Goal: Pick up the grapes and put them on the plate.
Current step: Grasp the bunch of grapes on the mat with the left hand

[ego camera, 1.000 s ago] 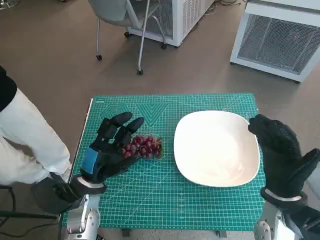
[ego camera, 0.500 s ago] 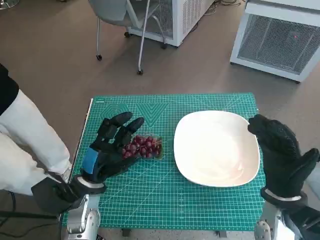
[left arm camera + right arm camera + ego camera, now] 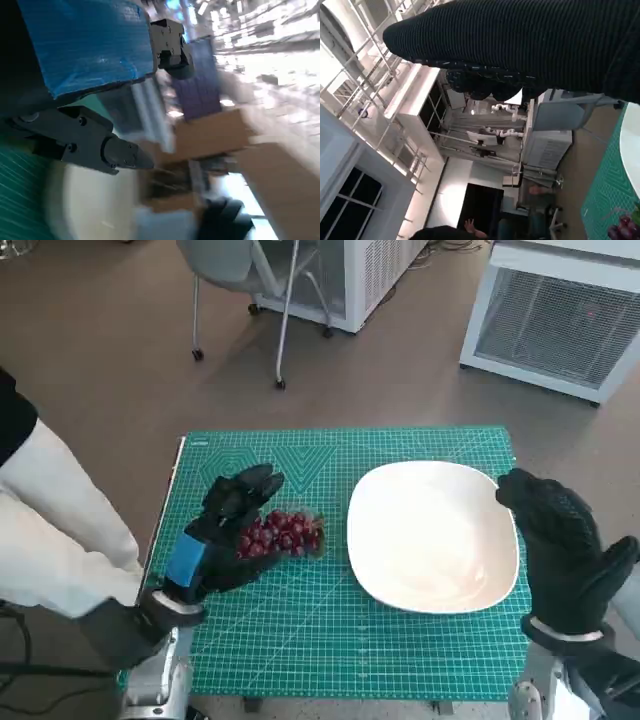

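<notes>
The dark red grapes (image 3: 288, 534) lie on the green cutting mat (image 3: 340, 640), left of the white plate (image 3: 432, 536). My left hand (image 3: 222, 536) sits at the bunch's left end, its fingers (image 3: 250, 490) spread wide and not gripping the grapes. My gloved right hand (image 3: 562, 552) stands edge-on just off the plate's right rim and holds nothing. The left wrist view is blurred: it shows the black fingers (image 3: 95, 145) above the pale plate (image 3: 90, 205), no grapes. The right wrist view catches the grapes (image 3: 621, 231) and the plate's rim (image 3: 633, 145) at its edge.
A person's white-clad limb (image 3: 55, 530) reaches close to the table's left side. On the floor beyond the table are a wheeled chair (image 3: 250, 280) and white cabinets (image 3: 560, 315). The mat's near edge runs by my forearms.
My left hand's fingers, spread above the grapes before, have opened wider. The grapes, the plate and my right hand have stayed put.
</notes>
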Controlling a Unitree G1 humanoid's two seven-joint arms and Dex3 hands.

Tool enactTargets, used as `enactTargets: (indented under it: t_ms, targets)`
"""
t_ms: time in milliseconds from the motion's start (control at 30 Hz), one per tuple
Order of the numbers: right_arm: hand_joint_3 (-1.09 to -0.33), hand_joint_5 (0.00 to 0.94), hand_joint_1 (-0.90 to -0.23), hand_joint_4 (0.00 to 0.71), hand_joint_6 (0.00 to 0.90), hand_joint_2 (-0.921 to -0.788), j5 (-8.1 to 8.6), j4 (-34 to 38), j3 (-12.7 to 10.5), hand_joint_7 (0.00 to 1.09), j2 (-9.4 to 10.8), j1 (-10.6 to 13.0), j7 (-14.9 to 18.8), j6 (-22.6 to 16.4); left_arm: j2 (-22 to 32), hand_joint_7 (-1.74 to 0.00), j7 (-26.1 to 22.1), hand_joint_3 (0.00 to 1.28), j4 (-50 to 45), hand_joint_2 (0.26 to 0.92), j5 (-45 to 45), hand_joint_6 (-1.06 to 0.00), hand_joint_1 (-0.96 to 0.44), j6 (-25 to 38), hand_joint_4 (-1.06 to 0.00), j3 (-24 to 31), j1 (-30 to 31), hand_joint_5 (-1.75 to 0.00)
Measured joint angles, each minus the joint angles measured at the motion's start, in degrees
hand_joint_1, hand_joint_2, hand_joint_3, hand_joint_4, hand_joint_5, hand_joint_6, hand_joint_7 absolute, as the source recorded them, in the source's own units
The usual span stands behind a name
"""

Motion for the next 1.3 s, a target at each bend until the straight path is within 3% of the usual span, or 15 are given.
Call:
enactTargets:
  t_ms: [267, 533, 967, 1300]
  targets:
    - [-0.569, 0.436, -0.417, 0.466, 0.233, -0.921, 0.00, -0.14, 0.01, 0.87, 0.00, -0.04, 0.00, -0.01, 4.88, -0.06, 6.38, 0.00, -9.09, 0.720, 20.49, -0.14, -0.24, 6.94, 0.00, -1.72, 1.55, 0.00]
    - [-0.570, 0.437, -0.416, 0.466, 0.234, -0.921, -0.04, -0.15, 0.00, 0.87, 0.00, 0.31, -0.01, 0.00, 7.04, -0.05, 8.83, 0.00, -20.49, 0.705, 37.84, -0.17, -0.28, 18.28, 0.00, -7.02, 4.80, 0.00]
    - [-0.569, 0.439, -0.416, 0.465, 0.235, -0.921, -0.12, -0.14, -0.02, 0.87, 0.02, 0.67, -0.01, -0.02, 7.24, -0.03, 10.37, 0.01, -19.99, 0.718, 41.44, -0.19, -0.32, 24.72, 0.00, -12.48, 4.28, 0.00]
    - [-0.580, 0.441, -0.414, 0.461, 0.235, -0.921, -0.16, -0.05, -0.04, 0.87, 0.00, 0.80, -0.04, -0.15, 7.40, -0.01, 13.18, 0.01, -7.17, 0.738, 44.86, -0.19, -0.36, 28.64, 0.00, -17.55, -3.29, 0.00]
